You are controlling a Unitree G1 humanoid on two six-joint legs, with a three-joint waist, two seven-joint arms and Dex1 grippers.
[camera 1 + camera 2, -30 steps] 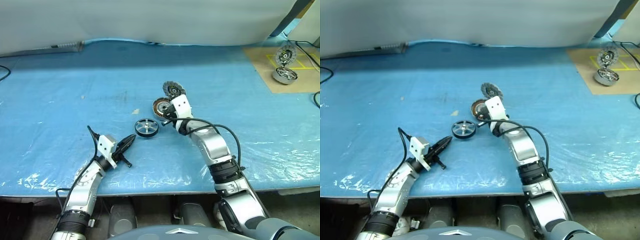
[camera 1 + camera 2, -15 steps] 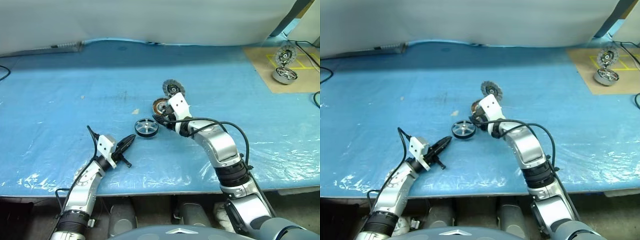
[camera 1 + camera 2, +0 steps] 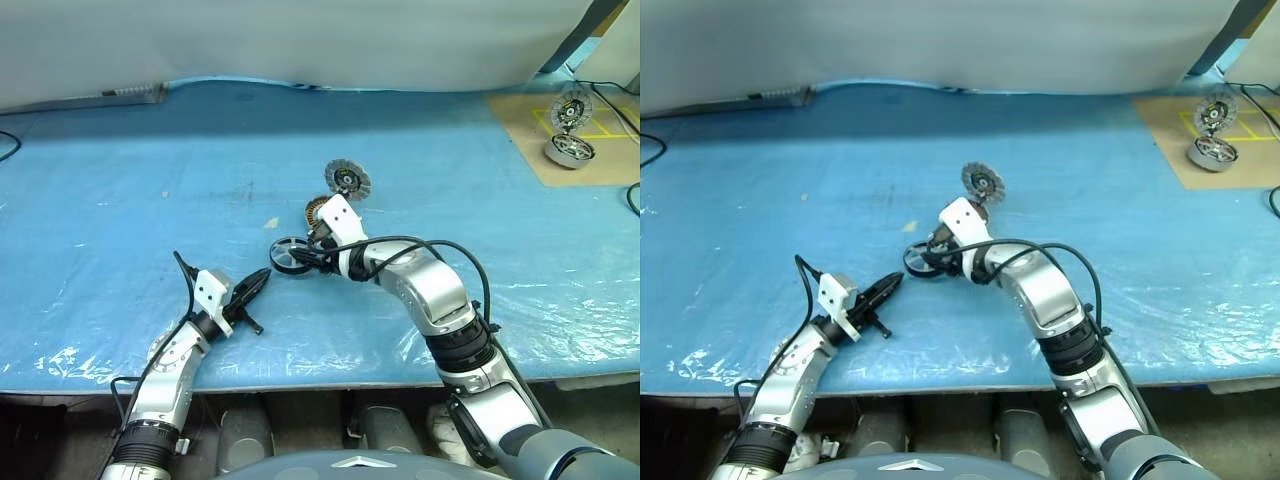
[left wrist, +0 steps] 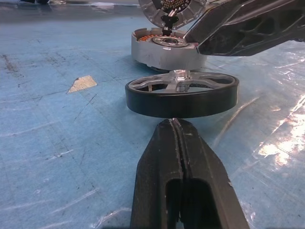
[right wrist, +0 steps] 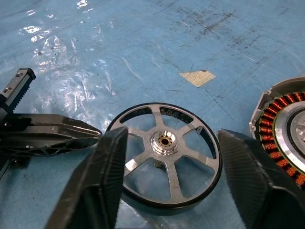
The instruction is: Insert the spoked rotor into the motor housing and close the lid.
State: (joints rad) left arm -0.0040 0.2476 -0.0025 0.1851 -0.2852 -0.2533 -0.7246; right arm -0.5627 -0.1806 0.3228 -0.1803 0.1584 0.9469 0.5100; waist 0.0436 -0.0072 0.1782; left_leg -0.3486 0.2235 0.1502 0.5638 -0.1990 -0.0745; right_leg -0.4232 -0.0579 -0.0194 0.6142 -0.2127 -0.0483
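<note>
The spoked rotor point(image 5: 164, 152), dark-rimmed with silver spokes, lies flat on the blue table cover. My right gripper point(image 5: 172, 136) is open just above it, with one finger on each side of the rim and neither touching it. Beside the rotor sits the motor housing point(image 3: 320, 212) with its copper windings point(image 5: 281, 143). Behind the housing the ribbed lid point(image 3: 347, 180) stands tilted on edge. My left gripper point(image 4: 174, 123) is shut and empty, level with the table, its tip pointing at the rotor's rim point(image 4: 181, 101) from close by.
A small pale scrap point(image 3: 271, 223) lies on the cover near the rotor. At the far right a cardboard sheet point(image 3: 540, 150) carries two more motor parts point(image 3: 571, 110). The table's front edge point(image 3: 320, 385) runs just before my arms.
My right gripper has opened and swung left, from the housing to the rotor. My left arm has not moved.
</note>
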